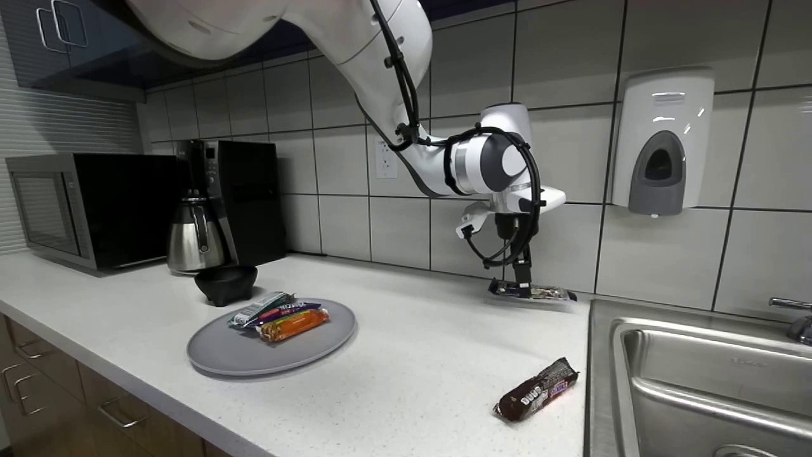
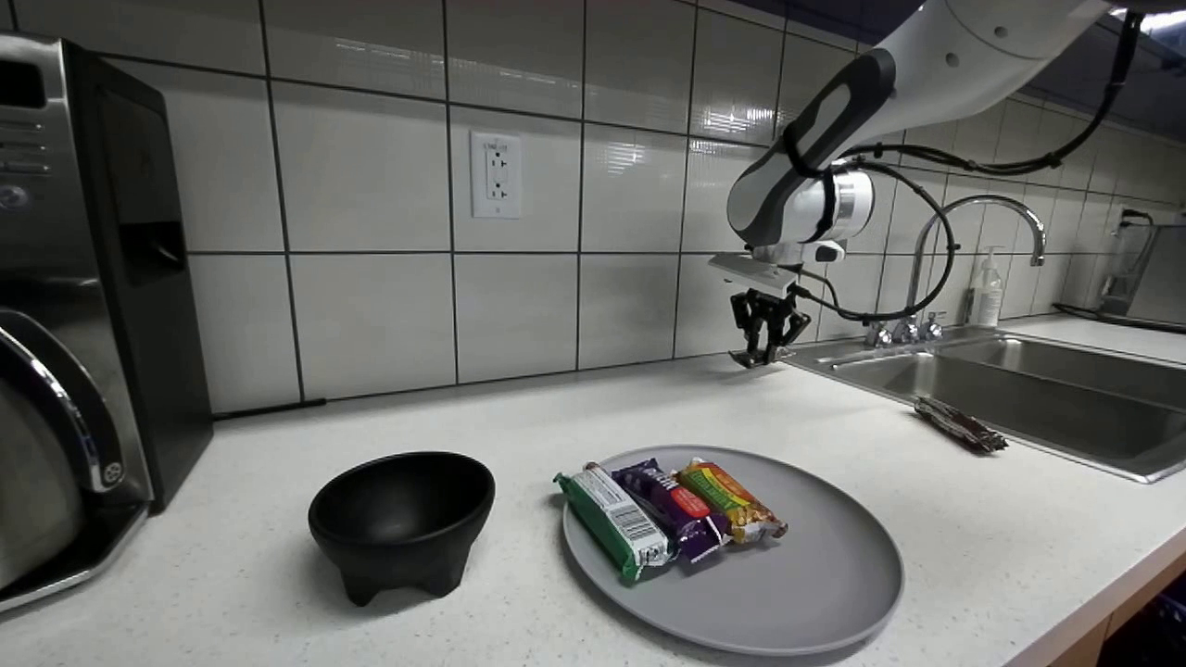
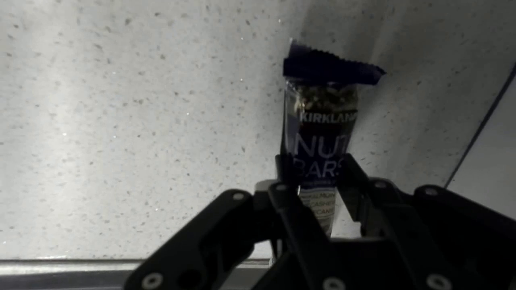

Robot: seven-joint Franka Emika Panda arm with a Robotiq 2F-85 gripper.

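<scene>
My gripper (image 3: 314, 167) is shut on a nut bar (image 3: 320, 133) in a dark blue and clear wrapper, gripped across its middle. Its near end is hidden by the gripper. In an exterior view the gripper (image 1: 523, 285) holds the bar (image 1: 550, 292) level, just above the counter near the tiled wall, beside the sink. A brown-wrapped bar (image 1: 538, 390) lies on the counter near the sink edge and also shows in an exterior view (image 2: 959, 424). A grey plate (image 2: 797, 611) bears a green-and-white bar (image 2: 616, 521), a purple bar (image 2: 674, 508) and an orange bar (image 2: 732, 500).
A black footed bowl (image 2: 401, 523) stands beside the plate. A steel sink (image 1: 602, 374) with a faucet (image 2: 982, 199) adjoins the counter. A coffee machine (image 1: 247, 197), steel carafe (image 1: 195, 235) and microwave (image 1: 95, 209) stand at the far end. A soap dispenser (image 1: 665, 139) hangs on the wall.
</scene>
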